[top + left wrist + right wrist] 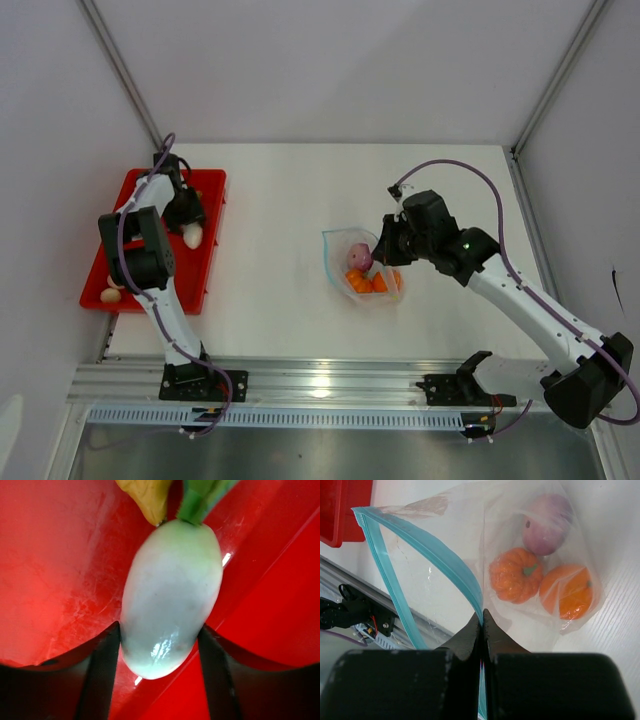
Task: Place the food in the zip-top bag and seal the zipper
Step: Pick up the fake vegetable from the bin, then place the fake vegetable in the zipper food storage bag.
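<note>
A white, egg-shaped food piece (170, 595) with a green stalk lies on the red tray (60, 570). My left gripper (160, 626) has a finger pressed against each of its sides. In the top view this gripper (190, 232) is low over the tray's right part. The zip-top bag (445, 525) lies mid-table with its mouth held open. It holds an orange pumpkin (516, 575), an orange fruit (567, 590) and a pink-purple piece (547, 522). My right gripper (482, 612) is shut on the blue-teal zipper (445, 560) at the mouth edge.
A yellow piece (147, 497) lies just beyond the white one. Another pale piece (111, 295) sits at the near left corner of the tray (210, 185). A metal rail (320, 380) runs along the table's near edge.
</note>
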Motion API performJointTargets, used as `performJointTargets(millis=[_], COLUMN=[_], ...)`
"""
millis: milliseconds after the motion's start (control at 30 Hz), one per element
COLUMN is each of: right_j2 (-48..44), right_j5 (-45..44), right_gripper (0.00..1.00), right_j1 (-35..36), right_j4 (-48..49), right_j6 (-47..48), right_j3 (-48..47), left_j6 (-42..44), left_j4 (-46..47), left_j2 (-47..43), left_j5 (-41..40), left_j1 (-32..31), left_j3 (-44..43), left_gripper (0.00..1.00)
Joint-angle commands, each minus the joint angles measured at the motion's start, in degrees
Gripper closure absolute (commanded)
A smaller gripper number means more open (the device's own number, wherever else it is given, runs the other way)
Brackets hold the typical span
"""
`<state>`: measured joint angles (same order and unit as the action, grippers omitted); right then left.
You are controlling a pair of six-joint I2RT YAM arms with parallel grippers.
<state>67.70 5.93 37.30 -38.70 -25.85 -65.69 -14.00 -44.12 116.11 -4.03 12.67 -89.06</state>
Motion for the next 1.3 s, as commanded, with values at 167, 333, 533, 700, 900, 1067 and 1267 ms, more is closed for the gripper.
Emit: performJointTargets(millis=[167,333,533,700,900,1067,1267], right_j2=[-1.9,-2.0,-1.6,-1.2,-0.3,0.1,1.9], right_j5=[0.1,0.2,0.7,0.0,-0.1,-1.3,-1.9], right_gripper=[1.00,1.00,1.00,1.00,1.00,1.00,1.00], right_j1=[-0.2,-0.2,-0.1,-0.1,0.1,0.2,0.3], right_j4=[1.0,1.1,1.5,1.3,1.2,0.8,1.2], right_j6=[-0.3,-0.6,-1.1,-1.3,-1.9,-2.0,-2.1], right_j3=[-0.4,-0.4,-0.9,-1.0,-1.7,-2.1,-2.7], left_j6=[0.1,-2.3,-6.0,-8.8,-11.8,-12.8,-15.6], left_j4=[-0.2,0.4,2.9,4.3,6.5,7.8,9.5], left_j2=[-0.3,-6.0,-17.7,-30.4,-45.1,-55.1,-59.8], left_j5=[0.3,3.2,6.8,11.9,17.0,23.5,36.1], left_j1=[0.3,-0.3,-4.7,-8.4,-12.1,-15.8,-23.0], left_j3=[-1.3,2.8,7.8,10.4,18.1,23.0,25.3], left_gripper=[0.77,0.99,0.99,0.99,0.99,0.99,0.99])
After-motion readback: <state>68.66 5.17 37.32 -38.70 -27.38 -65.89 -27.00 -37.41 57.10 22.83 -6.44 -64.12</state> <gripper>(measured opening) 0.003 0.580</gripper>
